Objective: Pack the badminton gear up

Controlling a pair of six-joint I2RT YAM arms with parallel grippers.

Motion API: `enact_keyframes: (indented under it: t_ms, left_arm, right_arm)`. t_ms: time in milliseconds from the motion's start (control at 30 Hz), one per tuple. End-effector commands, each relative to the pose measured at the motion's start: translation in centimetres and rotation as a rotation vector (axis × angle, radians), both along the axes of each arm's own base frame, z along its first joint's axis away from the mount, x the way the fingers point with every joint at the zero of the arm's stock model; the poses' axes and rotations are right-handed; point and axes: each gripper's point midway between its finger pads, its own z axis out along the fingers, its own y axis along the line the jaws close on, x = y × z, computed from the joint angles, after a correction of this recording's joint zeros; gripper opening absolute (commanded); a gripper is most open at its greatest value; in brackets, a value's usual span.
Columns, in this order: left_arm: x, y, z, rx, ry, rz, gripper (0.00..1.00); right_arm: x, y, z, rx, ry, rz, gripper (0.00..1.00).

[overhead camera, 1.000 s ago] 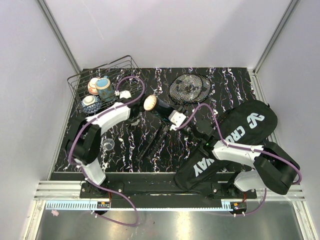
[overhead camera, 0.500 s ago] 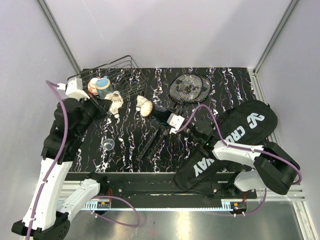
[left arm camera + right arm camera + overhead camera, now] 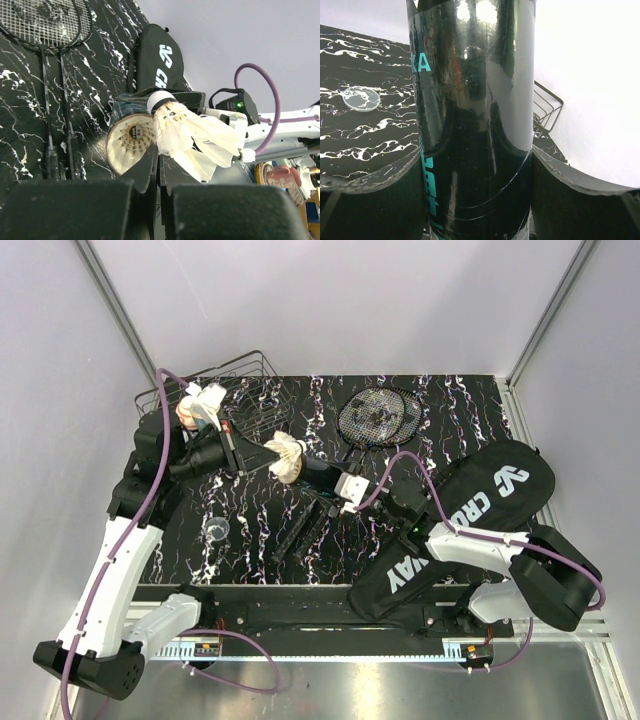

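At the far left of the worktop (image 3: 450, 405), the wire basket (image 3: 250, 365) sits in the back corner. The bowls (image 3: 186, 415) inside it are partly hidden by your left arm.

Just right of the basket, your left hand (image 3: 262, 450) is closed on a white feather shuttlecock (image 3: 285, 455). The wrist view shows the fingers pinching its feather skirt, with the cork end turned away from the hand. The shuttlecock hangs above the worktop, right beside the open mouth of the tube (image 3: 318, 475).

Nearer to you, a small clear disc (image 3: 217, 530) lies flat on the worktop by itself.

The black tube is lifted off the surface, with its open end pointing left toward your left hand. A second shuttlecock (image 3: 131, 142) sits inside that mouth, feathers outward.

Your right hand (image 3: 352, 485) grips the tube around its body, one finger on each side.

Behind the tube, the two rackets (image 3: 375, 418) lie on the worktop. Their heads overlap at the back and their handles run forward to the left, passing under the tube.

On the right, the "CROSSWAY" bag (image 3: 500, 495) lies flat and angled, partly under your right arm.
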Motion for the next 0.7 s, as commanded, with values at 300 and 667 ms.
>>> enact_keyframes:
  t_ms: [300,667]
  left_arm:
    - [-4.1,0.2,1.4,0.032,-0.094,-0.133,0.00]
    - [-2.3,0.0,-0.7,0.099,0.018,-0.144,0.00]
  right_arm:
    - [0.4,-1.3,3.2,0.114,-0.065,-0.064,0.45]
    - [-0.6,-1.1,3.5,0.128,-0.089,-0.017,0.45]
